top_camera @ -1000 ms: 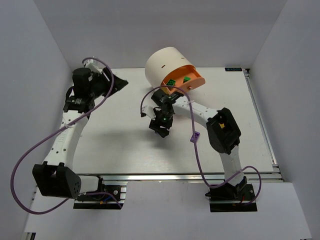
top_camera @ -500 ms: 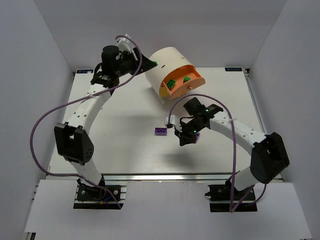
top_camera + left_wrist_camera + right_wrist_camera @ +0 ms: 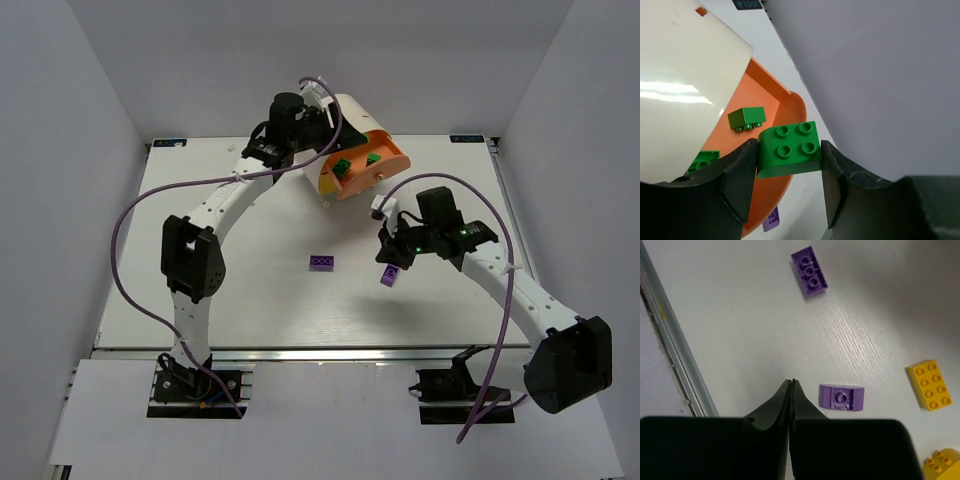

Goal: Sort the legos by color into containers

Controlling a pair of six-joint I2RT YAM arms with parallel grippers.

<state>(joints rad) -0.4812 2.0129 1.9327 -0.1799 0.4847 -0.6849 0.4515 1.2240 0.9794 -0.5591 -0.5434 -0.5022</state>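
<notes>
The cream-white drum (image 3: 335,120) lies on its side at the back of the table, with one orange drawer (image 3: 375,172) pulled out and green legos (image 3: 373,158) in it. My left gripper (image 3: 790,150) is shut on a green four-stud lego (image 3: 789,147), held just above the drawer's (image 3: 765,107) outer rim, where another green lego (image 3: 746,118) lies. My right gripper (image 3: 791,382) is shut on nothing, well above the table. A small purple lego (image 3: 841,397) lies upside down just right of its tips. A longer purple lego (image 3: 810,271) lies further off.
A yellow brick (image 3: 930,385) and a rounded yellow piece (image 3: 942,465) lie on the table near the drum's front. In the top view the two purple legos (image 3: 321,262) (image 3: 389,276) sit mid-table. The left arm (image 3: 215,205) arches over the table's left half.
My left arm swung from left of the drum across to the drum's open drawer. My right arm drew back to the right from the table's middle and its jaws shut.
</notes>
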